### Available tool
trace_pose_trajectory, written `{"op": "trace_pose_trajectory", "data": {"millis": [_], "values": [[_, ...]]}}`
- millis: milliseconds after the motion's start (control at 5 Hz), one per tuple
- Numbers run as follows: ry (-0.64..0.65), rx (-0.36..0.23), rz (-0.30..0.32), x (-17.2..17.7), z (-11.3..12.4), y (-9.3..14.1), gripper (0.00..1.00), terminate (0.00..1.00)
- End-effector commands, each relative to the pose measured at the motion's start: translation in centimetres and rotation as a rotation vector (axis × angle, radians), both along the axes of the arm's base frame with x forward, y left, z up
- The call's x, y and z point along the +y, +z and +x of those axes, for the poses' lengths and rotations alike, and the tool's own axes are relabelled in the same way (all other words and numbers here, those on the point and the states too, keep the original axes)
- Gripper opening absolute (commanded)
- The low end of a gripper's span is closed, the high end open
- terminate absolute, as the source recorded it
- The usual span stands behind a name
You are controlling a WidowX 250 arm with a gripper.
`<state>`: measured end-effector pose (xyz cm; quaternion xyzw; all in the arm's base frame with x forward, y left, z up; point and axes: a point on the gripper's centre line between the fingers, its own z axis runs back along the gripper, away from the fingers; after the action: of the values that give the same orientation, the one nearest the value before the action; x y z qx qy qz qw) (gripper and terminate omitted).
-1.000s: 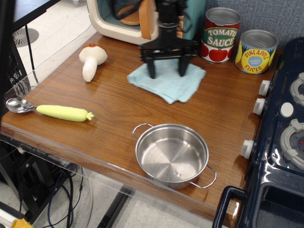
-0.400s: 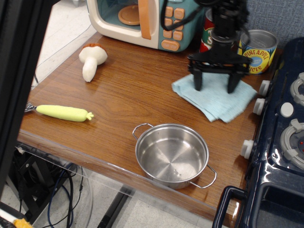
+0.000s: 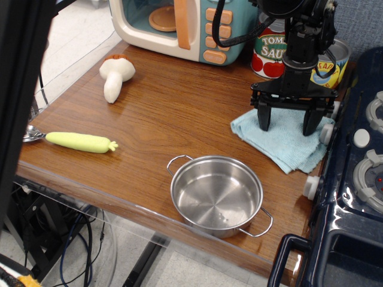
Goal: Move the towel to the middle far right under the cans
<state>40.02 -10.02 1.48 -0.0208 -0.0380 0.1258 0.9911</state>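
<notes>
The light teal towel (image 3: 280, 142) lies flat on the wooden counter at the right, its right edge against the stove front. My gripper (image 3: 287, 123) stands upright over it, open wide, with both fingertips (image 3: 263, 122) pressed down on the cloth. The red-and-green Tomato Sauce can (image 3: 268, 52) and the yellow-and-blue Pineapple Slices can (image 3: 334, 60) stand just behind the towel at the back right. The arm partly hides both cans.
A steel pot (image 3: 216, 195) sits near the front edge, left of the towel's front corner. A dark blue toy stove (image 3: 359, 173) with white knobs (image 3: 312, 186) borders the right. A toy microwave (image 3: 179, 24), a mushroom (image 3: 115, 75) and a yellow-handled spoon (image 3: 81, 142) lie to the left.
My gripper has slid right and towards the front, dragging the towel from the counter's back middle to the right side below the cans. Nothing else has moved.
</notes>
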Motion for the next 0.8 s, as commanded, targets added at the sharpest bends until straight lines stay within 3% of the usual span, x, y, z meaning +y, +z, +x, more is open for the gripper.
{"op": "trace_pose_trajectory", "data": {"millis": [0, 400, 600], "values": [[0.039, -0.106, -0.022, 1.1, 0.0, 4.7, 1.0, 0.0], [0.05, -0.155, -0.017, 1.5, -1.3, 7.5, 1.0, 0.0], [0.05, -0.178, 0.017, 2.1, -2.1, 9.0, 1.0, 0.0]]}}
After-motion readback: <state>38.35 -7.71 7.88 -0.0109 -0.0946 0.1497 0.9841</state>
